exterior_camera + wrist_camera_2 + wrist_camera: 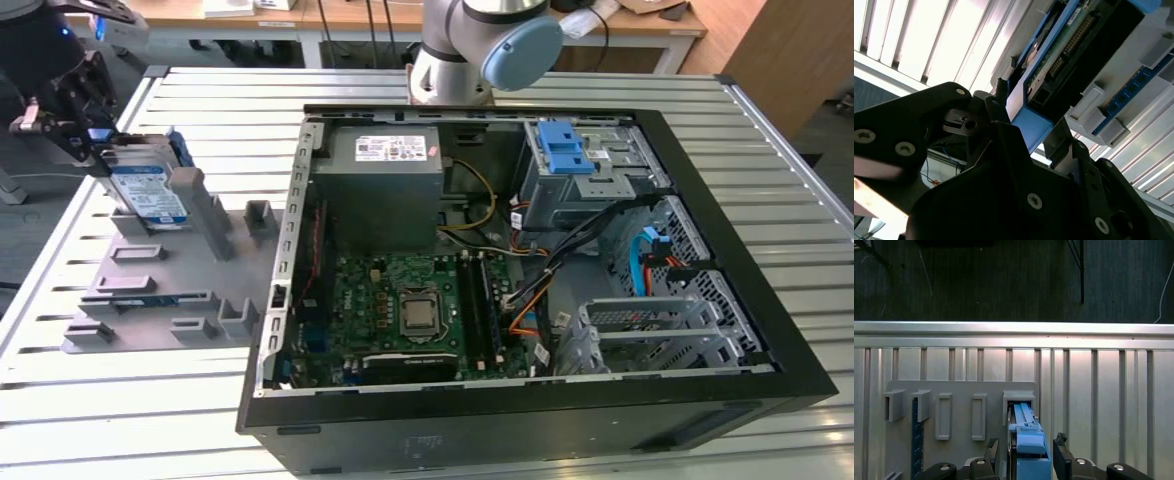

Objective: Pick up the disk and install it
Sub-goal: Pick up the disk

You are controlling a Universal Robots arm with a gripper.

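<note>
- One disk (150,195) stands upright in the grey fixture (147,300), at the exterior view's left of the computer case (534,430).
- Your gripper (1026,454) straddles its blue-framed edge; whether it is clamped, you cannot tell.

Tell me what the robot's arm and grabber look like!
The arm is a smooth silver-grey tube with a round light-blue cap on its joint. The gripper is chunky and black, built from rounded links dotted with shiny silver screws, and its two black jaws end in black fingertips.
</note>
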